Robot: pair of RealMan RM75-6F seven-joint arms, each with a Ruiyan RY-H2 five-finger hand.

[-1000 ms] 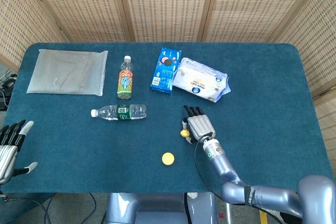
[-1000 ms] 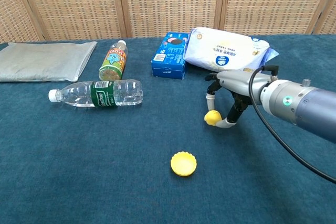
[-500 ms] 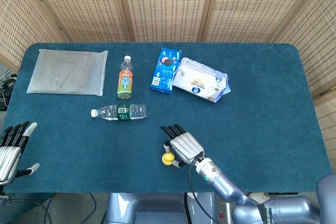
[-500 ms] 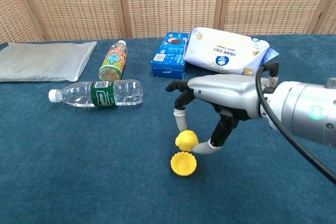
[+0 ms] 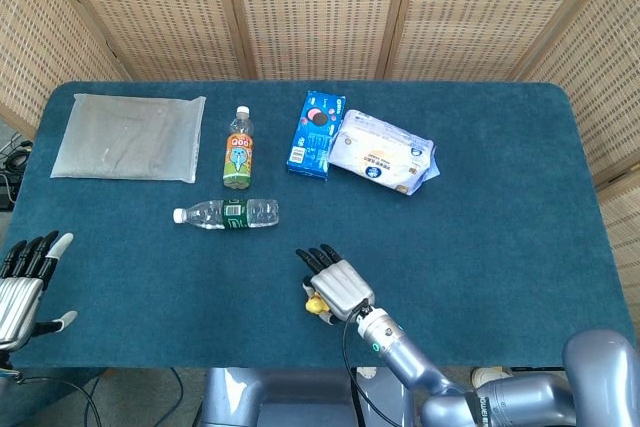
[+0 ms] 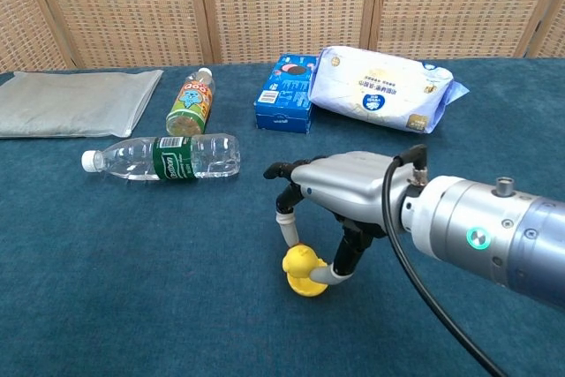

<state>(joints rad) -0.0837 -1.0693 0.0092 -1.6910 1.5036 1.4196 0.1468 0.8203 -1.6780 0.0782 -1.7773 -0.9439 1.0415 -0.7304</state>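
— So, what is the right hand (image 6: 340, 192) doing?
— Its thumb and one of the fingers (image 6: 287, 227) pinch a small yellow ball (image 6: 301, 261), which sits right on top of the yellow fluted cup (image 6: 306, 286) on the desk (image 5: 500, 247). The other fingers lie stretched out flat, pointing toward ten o'clock in the head view.
— And the left hand (image 5: 22, 282)?
— Released, fingers spread, holding nothing, over the desk edge at about eight o'clock.
— What lies around the ball?
— At about eleven o'clock from it, a clear water bottle (image 5: 226, 213) lies on its side with a green label. Further back an orange drink bottle (image 5: 238, 149), a blue cookie box (image 5: 316, 134) and a white wipes pack (image 5: 383, 152) sit near twelve o'clock. A grey plastic bag (image 5: 128, 136) lies at ten o'clock.
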